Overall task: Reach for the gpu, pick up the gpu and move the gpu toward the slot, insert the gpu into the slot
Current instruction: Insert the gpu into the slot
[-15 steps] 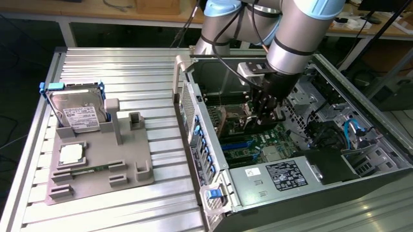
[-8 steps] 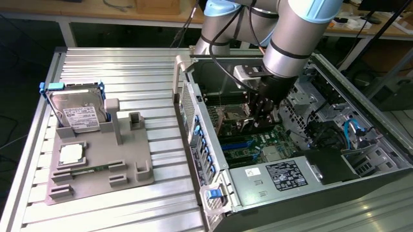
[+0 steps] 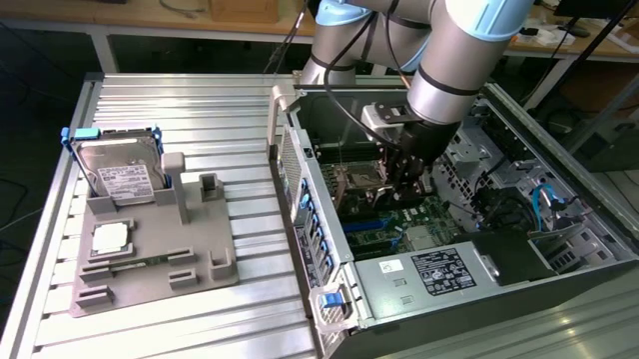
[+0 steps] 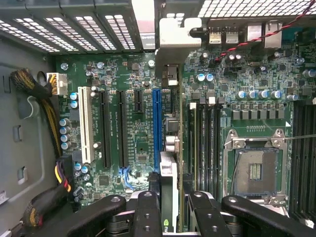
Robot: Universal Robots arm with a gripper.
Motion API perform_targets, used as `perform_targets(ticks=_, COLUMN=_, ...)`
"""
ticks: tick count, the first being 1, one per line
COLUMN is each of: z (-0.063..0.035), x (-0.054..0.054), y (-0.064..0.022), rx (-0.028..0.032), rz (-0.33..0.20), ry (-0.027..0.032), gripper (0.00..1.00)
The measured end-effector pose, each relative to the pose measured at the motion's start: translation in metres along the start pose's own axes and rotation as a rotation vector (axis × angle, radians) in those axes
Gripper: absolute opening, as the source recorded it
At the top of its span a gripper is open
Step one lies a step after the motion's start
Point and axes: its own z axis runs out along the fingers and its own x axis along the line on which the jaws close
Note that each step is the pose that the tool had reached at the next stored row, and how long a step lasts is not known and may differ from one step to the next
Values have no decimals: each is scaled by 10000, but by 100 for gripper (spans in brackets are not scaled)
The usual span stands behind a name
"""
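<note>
Bright, uneven room light. Ribbed table (image 3: pixel 200 105) beside my gripper (image 3: pixel 405 197) gleams pale. Case interior (image 3: pixel 334 123) around my gripper in shadow. Wrist view: bracket end of gpu (image 4: pixel 169 180), clamped in my grip, glared white.

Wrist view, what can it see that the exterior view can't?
Wrist view: the blue slot up close, with the gpu beside it between the fingers, not in it. Exterior view: the hard drive on the gray holder outside the case, plus the arm. Both: the green motherboard and its CPU socket.
</note>
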Motion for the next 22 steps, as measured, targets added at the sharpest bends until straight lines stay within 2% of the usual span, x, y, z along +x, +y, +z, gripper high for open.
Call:
perform_targets(ticks=7, z=36, x=1, y=76, rx=-7, rz=1, ry=1, gripper=27)
perform_targets(ticks=18, z=43, x=139, y=73, rx=-7, rz=1, ry=-1, gripper=27)
perform_targets(ticks=22, z=48, x=148, y=82, rx=-7, rz=1, ry=0, gripper=27)
